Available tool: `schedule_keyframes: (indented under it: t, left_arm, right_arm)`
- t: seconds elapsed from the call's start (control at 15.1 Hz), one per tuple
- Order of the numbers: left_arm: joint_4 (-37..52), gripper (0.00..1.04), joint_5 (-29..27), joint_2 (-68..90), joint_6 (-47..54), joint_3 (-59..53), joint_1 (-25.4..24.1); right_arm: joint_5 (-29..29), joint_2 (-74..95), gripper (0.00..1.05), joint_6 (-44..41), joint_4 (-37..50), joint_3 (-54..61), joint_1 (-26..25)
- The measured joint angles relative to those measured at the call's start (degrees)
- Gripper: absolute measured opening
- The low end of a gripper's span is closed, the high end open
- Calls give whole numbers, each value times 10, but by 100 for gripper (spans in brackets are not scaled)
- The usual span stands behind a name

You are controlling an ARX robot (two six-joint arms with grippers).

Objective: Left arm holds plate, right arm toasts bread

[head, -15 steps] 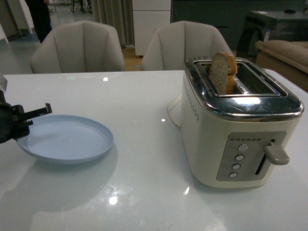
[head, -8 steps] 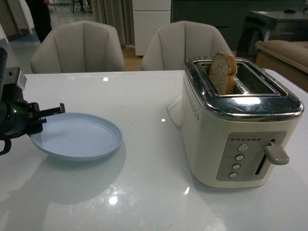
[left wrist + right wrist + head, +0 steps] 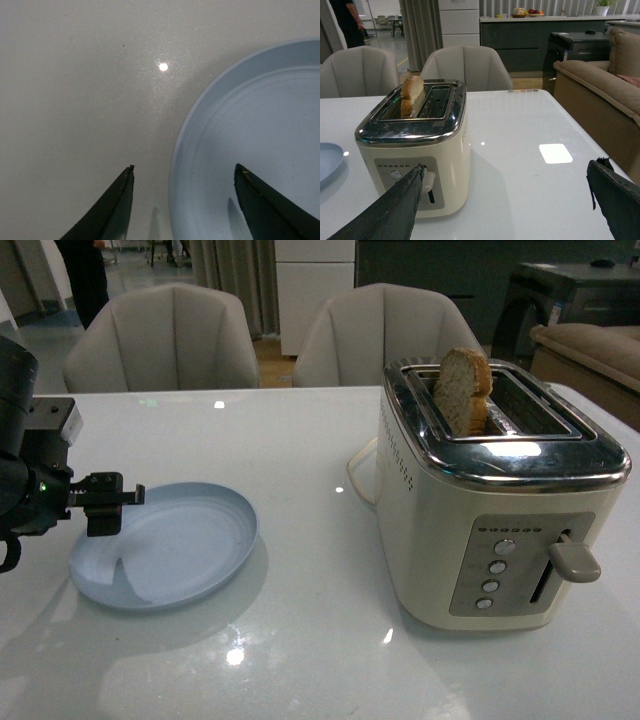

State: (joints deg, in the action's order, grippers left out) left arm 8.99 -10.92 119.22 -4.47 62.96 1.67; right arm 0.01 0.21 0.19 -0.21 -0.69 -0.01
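The plate (image 3: 165, 558) is on the white table (image 3: 300, 660), to the left of the toaster (image 3: 495, 500), and it lies flat. The left gripper (image 3: 105, 505) is at its left rim. In the left wrist view its two fingers (image 3: 112, 210) are spread apart, one over the bare table and one over the inside of the plate, with the rim between them; I cannot tell if they already press on it. I judge the plate to be light, stiff and smooth, so it may slip, and the rim is the only good place to hold it. The bread (image 3: 465, 390) stands upright in the left slot of the toaster, half out; it looks dry and easy to crumble. The right gripper (image 3: 505, 210) is wide open and holds nothing. The table is glossy and reflects lamps. Behind it stand two pale chairs (image 3: 160, 335), and a sofa (image 3: 600, 85) is at the side.
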Motion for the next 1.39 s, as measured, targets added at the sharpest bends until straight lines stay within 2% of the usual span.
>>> schedule_keyframes:
  t: [0.26,0.79,0.93,1.13,1.19,1.26,1.39]
  left_arm:
    - [0,98,11,-14,0,-2,0]
    - [70,98,50,-223,12,-38,-10]
    - [71,98,83,-280,14,-41,-19]
    - [59,98,94,-360,14,-41,-23]
    - [71,97,99,-373,15,-45,-21]
    - [167,83,106,-406,25,-101,-19]
    - [217,59,109,-484,34,-217,-15]
  right_arm:
    - [0,0,98,0,0,0,0]
    - [0,0,98,0,0,0,0]
    - [0,0,98,0,0,0,0]
    - [0,0,98,0,0,0,0]
    - [0,0,98,0,0,0,0]
    - [0,0,98,0,0,0,0]
    - [0,0,98,0,0,0,0]
